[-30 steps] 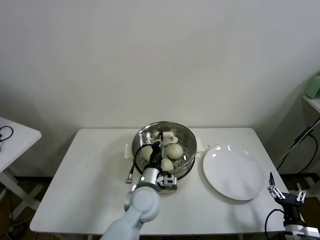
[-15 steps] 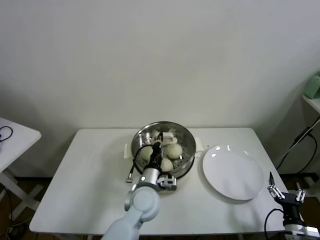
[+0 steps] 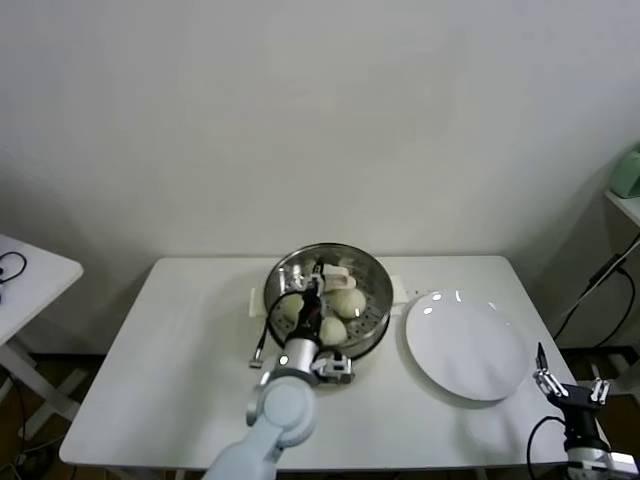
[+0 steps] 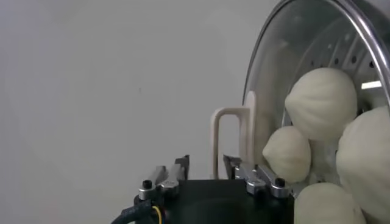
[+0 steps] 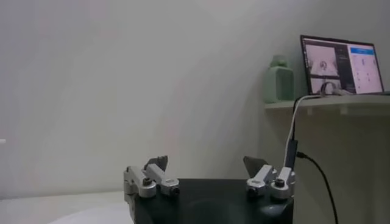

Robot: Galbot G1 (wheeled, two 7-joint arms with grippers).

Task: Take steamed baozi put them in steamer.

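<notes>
The steamer (image 3: 372, 281) is a shiny steel pot at the middle of the white table. Several cream-white steamed baozi (image 3: 347, 301) lie on its perforated tray. In the left wrist view the baozi (image 4: 321, 103) crowd together inside the steamer's wall (image 4: 341, 36). My left gripper (image 3: 319, 284) hangs over the steamer, just above the buns. Its jaws (image 4: 206, 164) stand apart with the bar of a white loop handle (image 4: 226, 137) between them. My right gripper (image 3: 566, 386) is parked low beyond the table's right front corner, open and empty (image 5: 206, 163).
A large white plate (image 3: 466, 346) lies bare to the right of the steamer. A black cable (image 3: 264, 340) trails off the steamer's left side. The table (image 3: 180, 340) stretches wide to the left. A shelf with a green object (image 3: 626, 175) stands at the far right.
The left gripper has opened partway over the steamer. The baozi, the plate and the right arm look unmoved.
</notes>
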